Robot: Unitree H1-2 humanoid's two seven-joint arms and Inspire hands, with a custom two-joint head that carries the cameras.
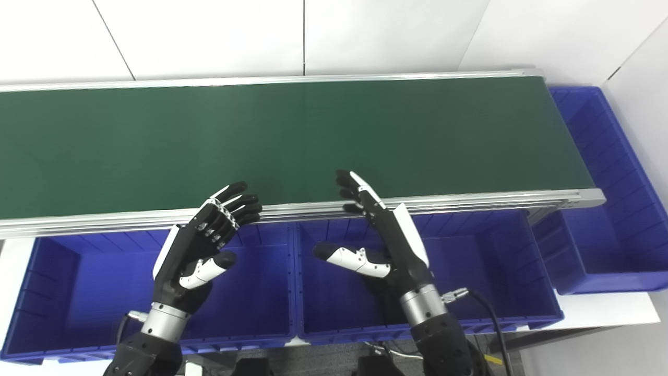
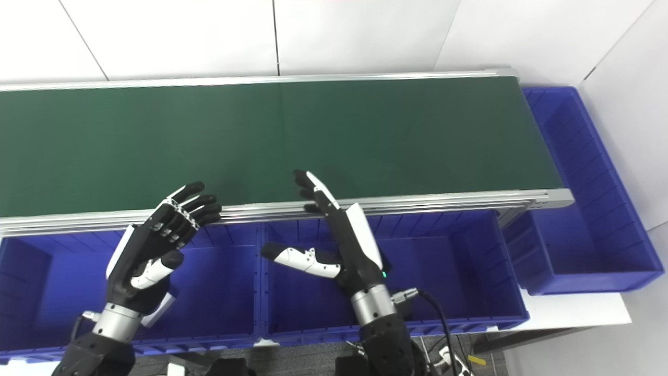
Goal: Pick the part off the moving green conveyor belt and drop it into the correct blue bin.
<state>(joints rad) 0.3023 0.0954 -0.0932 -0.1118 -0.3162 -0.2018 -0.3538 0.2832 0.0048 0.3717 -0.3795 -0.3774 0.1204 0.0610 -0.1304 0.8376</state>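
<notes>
The green conveyor belt [image 1: 292,136] runs across the picture and carries no part that I can see. My left hand [image 1: 201,245] hovers open above the left blue bin [image 1: 47,324], fingertips over the belt's near rail. Held open with the thumb spread to the left, my right hand [image 1: 383,235] is above the middle blue bin [image 1: 496,292]; its fingertips reach just past the rail onto the belt's edge. Neither hand holds anything. A light object lies in the left front bin.
A third blue bin [image 1: 616,219] stands at the belt's right end, below its end roller. An aluminium rail [image 1: 469,201] borders the belt's near side. A white wall rises behind the belt. Cables [image 1: 490,313] trail from the right wrist.
</notes>
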